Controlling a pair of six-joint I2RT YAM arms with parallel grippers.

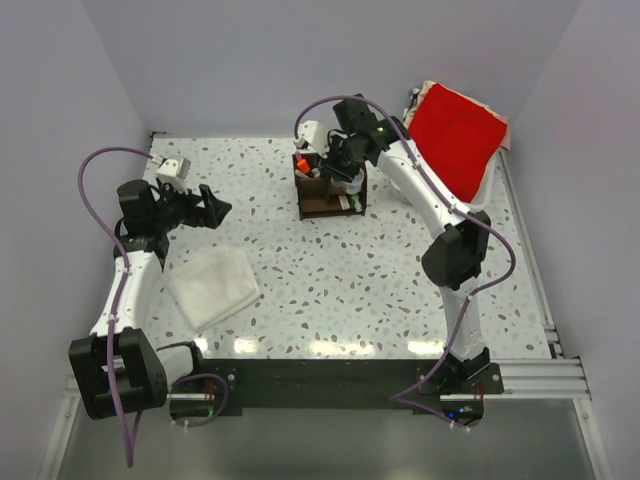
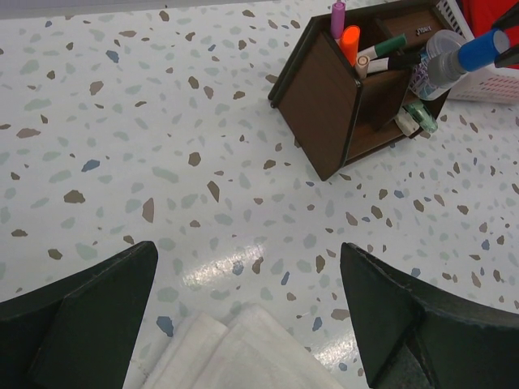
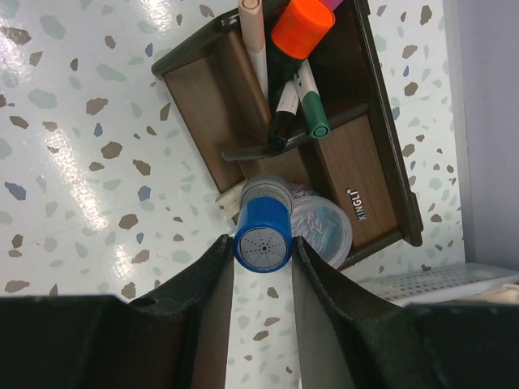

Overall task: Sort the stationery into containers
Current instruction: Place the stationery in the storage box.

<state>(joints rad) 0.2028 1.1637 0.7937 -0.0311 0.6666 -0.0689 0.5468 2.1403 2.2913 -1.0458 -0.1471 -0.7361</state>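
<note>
Top view: the right end effector hangs over the wooden organizer at the worktop's far side, apparently to drop in its load. Left wrist: the left end effector, spread wide and empty, hovers by the white cloth. Right wrist: closed fingers pinch the blue-capped stick upright over the organizer.

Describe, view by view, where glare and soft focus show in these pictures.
Top external: white glare streaks on the table along its near edge, otherwise sharp. Left wrist: two glare patches on the table; the left tool has dark, soft-edged fingers. Right wrist: glare at upper left; the blue-capped stick is sharp, the right tool around it blurred.
</note>
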